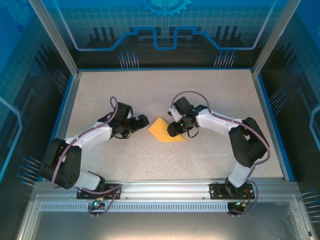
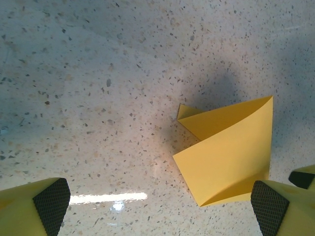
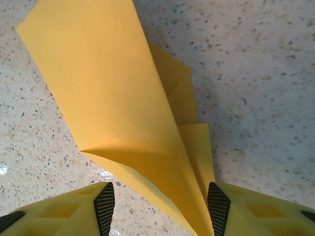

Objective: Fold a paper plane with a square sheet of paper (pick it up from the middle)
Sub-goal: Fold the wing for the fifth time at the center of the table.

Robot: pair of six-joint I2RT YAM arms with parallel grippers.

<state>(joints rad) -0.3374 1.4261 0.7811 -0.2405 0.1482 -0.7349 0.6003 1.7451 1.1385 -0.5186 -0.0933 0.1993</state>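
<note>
A: Start nearest: what are the two grippers doing?

B: The right gripper stands roughly half open and grips nothing; the narrow end of the half-folded paper runs down between its jaws, close against the 3 o'clock pad, with bare table showing on the 9 o'clock side. The left gripper is spread wide and empty; the half-folded paper lies toward its 2 o'clock, just beside that pad.

A: And from above?

B: The half-folded paper lies near the middle of the table; the left gripper sits at its 9 o'clock, just beside it; the right gripper hangs over its 3 o'clock edge.

A: So how should the fold be done well?

B: My judgement only: the top layer bows up in a soft curve, not yet a crease. The right gripper should close only once both layers sit squarely between its pads; the left should come in low from 9 o'clock and press the raised layer flat along the fold line. Go slowly; thin paper will likely slide on that smooth speckled top, and a skewed crease would throw later folds off.
</note>
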